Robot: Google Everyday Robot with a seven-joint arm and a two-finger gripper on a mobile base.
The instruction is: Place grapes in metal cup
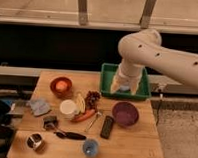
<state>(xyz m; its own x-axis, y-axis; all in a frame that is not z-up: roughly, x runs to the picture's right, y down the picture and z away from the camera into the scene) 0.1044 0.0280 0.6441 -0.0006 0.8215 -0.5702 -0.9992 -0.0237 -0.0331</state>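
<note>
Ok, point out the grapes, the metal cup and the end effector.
grapes (pixel 93 98): camera view, middle of the bunch.
metal cup (pixel 35 141): camera view, its open top.
end effector (pixel 124 88): camera view, tip, above the green tray (pixel 105 82).

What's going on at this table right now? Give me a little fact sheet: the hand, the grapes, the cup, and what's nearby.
hand: hanging over the green tray at the table's back right
grapes: on the table near the middle, left of the tray
metal cup: front left corner, apart from the grapes
near the grapes: white cup, carrot
also there: purple bowl, blue cup
job: grapes not yet in the metal cup
</note>
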